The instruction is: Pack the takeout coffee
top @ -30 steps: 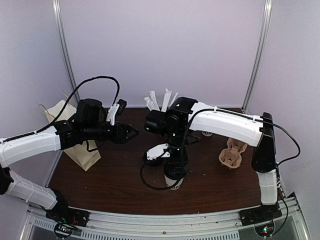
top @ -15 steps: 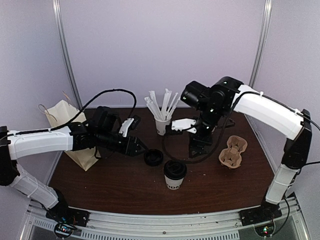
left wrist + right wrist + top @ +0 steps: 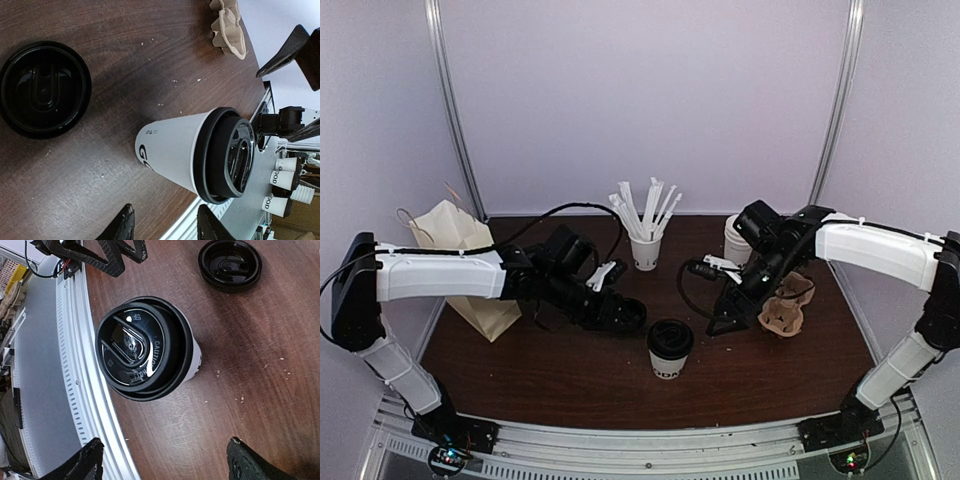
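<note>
The takeout coffee (image 3: 670,350), a white paper cup with dark lettering and a black lid, stands upright near the table's front edge. My left gripper (image 3: 632,318) hovers just to its left, jaws open with nothing between them. In the left wrist view the takeout coffee (image 3: 190,150) sits just ahead of the left gripper (image 3: 167,222). My right gripper (image 3: 720,322) is low to the cup's right, wide open and empty. In the right wrist view the takeout coffee (image 3: 145,347) lies ahead of the right gripper (image 3: 165,460).
A brown paper bag (image 3: 470,270) stands at the left. A loose black lid (image 3: 45,89) lies on the table beside the cup. A cardboard cup carrier (image 3: 785,310) sits at the right, with a straw-filled cup (image 3: 645,245) and stacked cups (image 3: 735,235) at the back.
The left arm has reached rightward toward the cup, its jaws narrowing a little. The right arm has moved away to the cup's right.
</note>
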